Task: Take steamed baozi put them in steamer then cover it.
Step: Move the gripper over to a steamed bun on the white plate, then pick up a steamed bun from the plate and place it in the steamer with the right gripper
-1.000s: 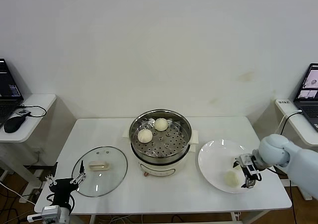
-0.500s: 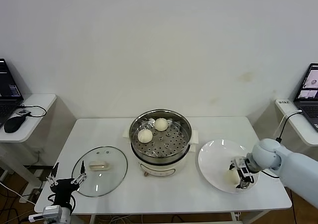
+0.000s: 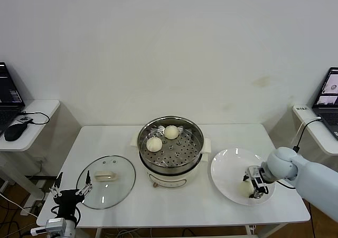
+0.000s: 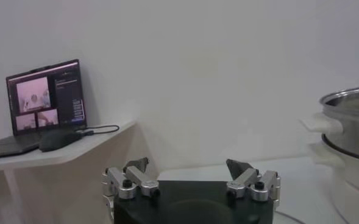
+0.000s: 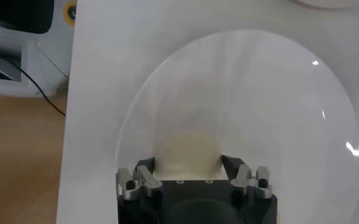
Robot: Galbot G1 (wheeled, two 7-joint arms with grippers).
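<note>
Holding two baozi (image 3: 162, 138), steamer (image 3: 170, 159), plate (image 3: 228, 164) bun (image 3: 246, 187) between right gripper (image 3: 252, 188) fingers, grip unclear

Shiny perforated steel steamer (image 3: 170, 145), glass cover (image 3: 106, 181)

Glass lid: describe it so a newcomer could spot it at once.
Start at the steamer in the middle of the white table, then look to the robot's left of it. The glass lid lies flat there, a clear disc with a metal rim. Unlike the opaque white plate on the other side, it is see-through, with a cream oblong handle at its centre.
</note>
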